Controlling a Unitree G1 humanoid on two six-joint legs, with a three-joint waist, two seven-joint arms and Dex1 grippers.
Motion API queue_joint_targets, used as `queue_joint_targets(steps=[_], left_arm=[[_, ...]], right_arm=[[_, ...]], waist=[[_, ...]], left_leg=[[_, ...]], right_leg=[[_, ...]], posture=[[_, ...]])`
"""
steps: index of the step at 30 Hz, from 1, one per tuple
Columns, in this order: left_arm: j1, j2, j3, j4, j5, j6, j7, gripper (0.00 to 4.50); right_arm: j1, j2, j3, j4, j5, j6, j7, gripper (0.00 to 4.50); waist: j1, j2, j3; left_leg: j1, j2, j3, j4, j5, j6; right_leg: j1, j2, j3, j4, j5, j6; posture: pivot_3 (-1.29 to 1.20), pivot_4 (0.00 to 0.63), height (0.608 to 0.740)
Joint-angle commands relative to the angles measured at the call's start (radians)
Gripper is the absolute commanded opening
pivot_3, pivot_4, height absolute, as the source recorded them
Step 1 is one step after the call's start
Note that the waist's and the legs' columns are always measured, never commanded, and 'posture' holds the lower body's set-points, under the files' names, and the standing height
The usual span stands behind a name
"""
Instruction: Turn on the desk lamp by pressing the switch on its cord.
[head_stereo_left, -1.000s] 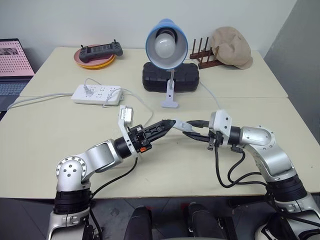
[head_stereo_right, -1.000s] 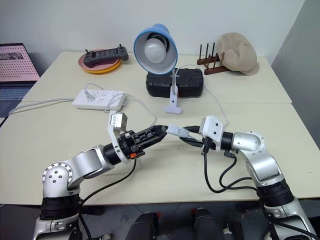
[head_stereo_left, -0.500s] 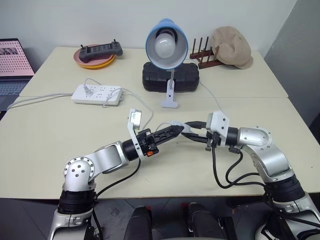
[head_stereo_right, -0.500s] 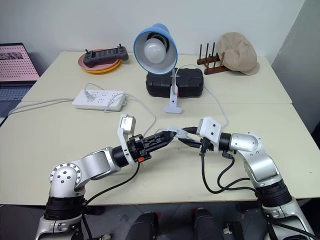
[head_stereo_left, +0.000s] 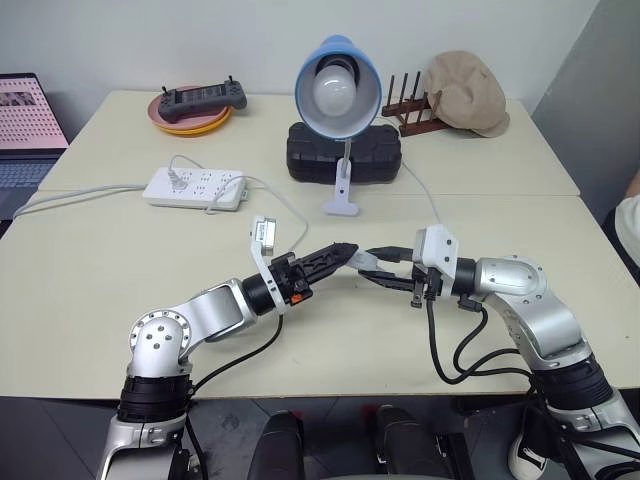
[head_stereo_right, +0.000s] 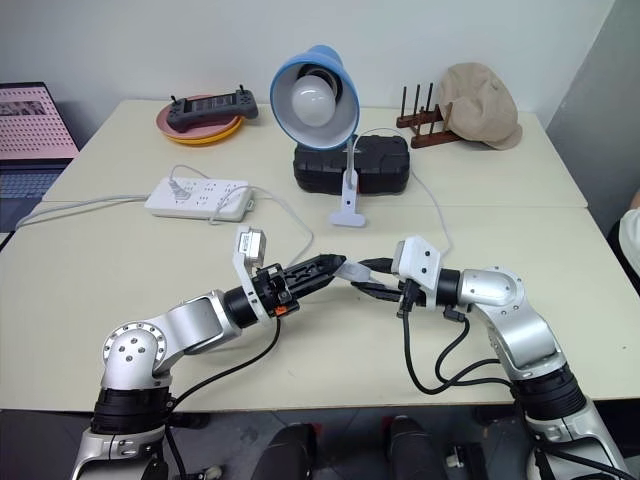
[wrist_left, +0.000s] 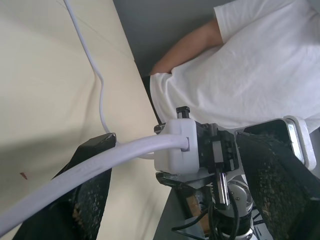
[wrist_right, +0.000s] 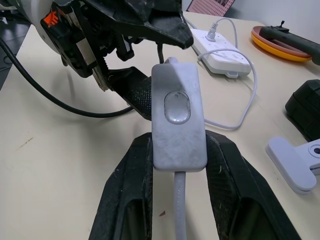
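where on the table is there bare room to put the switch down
Bare patches: the near table left of the left gripper, and its right side past the right gripper. Crowded at the back: power strip, desk lamp, black case.

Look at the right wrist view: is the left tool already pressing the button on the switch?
No. The left tool sits beyond the switch, whose button lies uncovered, with nothing on it.

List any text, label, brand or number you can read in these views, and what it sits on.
No readable text.
Laptop screen: a pink dotted pattern, no letters to make out.
Power strip: any socket markings too small to read.
Switch held in the right gripper: plain white, clear button, no marking.
Handheld controller: no label can be made out.
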Motion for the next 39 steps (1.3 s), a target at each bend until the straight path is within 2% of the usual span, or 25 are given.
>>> queue_joint_targets(steps=[1,2,9,14,20,22,32,34,36,39], left_arm=[[0.008,0.009,0.006,-0.051,-0.008,0.009,-0.028,3.95],[0.009,0.008,0.004,-0.051,-0.006,0.008,-0.028,3.95],[0.008,0.003,0.005,-0.040,-0.005,0.004,-0.028,2.82],[0.008,0.004,0.006,-0.038,-0.008,0.004,-0.029,1.71],[0.009,0.004,0.004,-0.039,-0.007,0.006,-0.028,0.62],[0.012,0.005,0.005,-0.042,-0.008,0.007,-0.028,0.42],[0.012,0.007,0.005,-0.059,-0.004,0.001,-0.016,0.42],[0.015,0.009,0.011,-0.072,-0.014,-0.001,-0.027,1.12],[0.018,0.010,0.018,-0.086,-0.041,-0.002,-0.040,1.54],[0.019,0.020,0.001,-0.089,-0.010,0.003,-0.011,2.21]], right_arm=[[-0.011,0.001,-0.014,-0.033,0.011,-0.013,0.002,1.10],[-0.012,0.002,-0.013,-0.033,0.011,-0.013,0.001,1.10],[-0.013,0.004,-0.013,-0.039,0.012,-0.009,-0.001,1.10],[-0.014,0.004,-0.012,-0.043,0.013,-0.008,-0.001,1.10],[-0.020,0.009,-0.008,-0.043,0.013,-0.011,0.001,1.10],[-0.020,0.009,-0.007,-0.047,0.012,-0.012,0.002,1.10],[-0.026,0.014,-0.002,-0.042,0.010,-0.018,0.006,1.10],[-0.028,0.015,-0.001,-0.036,0.008,-0.021,0.007,1.10],[-0.029,0.017,-0.001,-0.033,0.006,-0.023,0.008,1.10],[-0.029,0.018,-0.001,-0.031,0.006,-0.022,0.010,1.10]], waist=[[0.000,0.000,0.000],[0.000,0.000,0.000],[0.000,0.000,0.000],[0.000,0.000,0.000],[0.000,0.000,0.000],[0.000,0.000,0.000],[0.000,0.000,0.000],[0.000,0.000,0.000],[0.000,0.000,0.000],[0.000,0.000,0.000]], left_leg=[[0.000,0.000,0.000,0.000,0.000,0.000],[0.000,0.000,0.000,0.000,0.000,0.000],[0.000,0.000,0.000,0.000,0.000,0.000],[0.000,0.000,0.000,0.000,0.000,0.000],[0.000,0.000,0.000,0.000,0.000,0.000],[0.000,0.000,0.000,0.000,0.000,0.000],[0.000,0.000,0.000,0.000,0.000,0.000],[0.000,0.000,0.000,0.000,0.000,0.000],[0.000,0.000,0.000,0.000,0.000,0.000],[0.000,0.000,0.000,0.000,0.000,0.000]], right_leg=[[0.000,0.000,0.000,0.000,0.000,0.000],[0.000,0.000,0.000,0.000,0.000,0.000],[0.000,0.000,0.000,0.000,0.000,0.000],[0.000,0.000,0.000,0.000,0.000,0.000],[0.000,0.000,0.000,0.000,0.000,0.000],[0.000,0.000,0.000,0.000,0.000,0.000],[0.000,0.000,0.000,0.000,0.000,0.000],[0.000,0.000,0.000,0.000,0.000,0.000],[0.000,0.000,0.000,0.000,0.000,0.000],[0.000,0.000,0.000,0.000,0.000,0.000]], posture=[[0.00,0.150,0.740],[0.00,0.150,0.740],[0.00,0.150,0.740],[0.00,0.150,0.740],[0.00,0.150,0.740],[0.00,0.150,0.740],[0.00,0.150,0.740],[0.00,0.150,0.740],[0.00,0.150,0.740],[0.00,0.150,0.740]])
